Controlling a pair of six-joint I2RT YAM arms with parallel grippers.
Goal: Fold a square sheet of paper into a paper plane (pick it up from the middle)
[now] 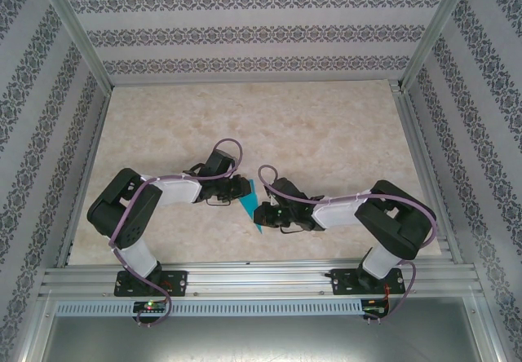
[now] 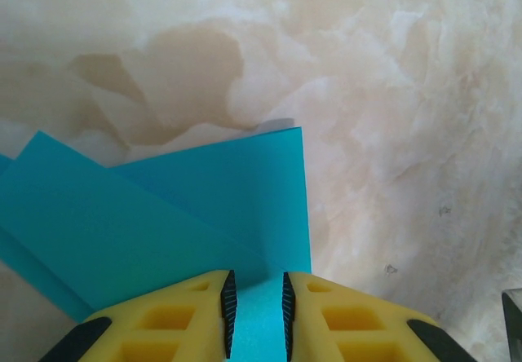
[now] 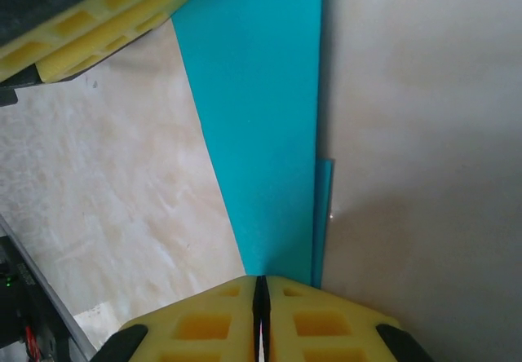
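Crease step | right gripper [image 3: 261, 287] clenched on folded teal paper [image 3: 261, 134] | left gripper [image 2: 257, 289] ajar astride it | I press slowly, edges offset.

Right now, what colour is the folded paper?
Plain teal-blue; the paper shows best in the left wrist view.

Beige marbled table [image 1: 326, 125] with folded paper on it
On the pale, veined top, midway across and near the front edge, is the teal-blue sheet of paper [image 1: 252, 203], folded into a narrow tapering shape; whether it rests fully flat cannot be told.
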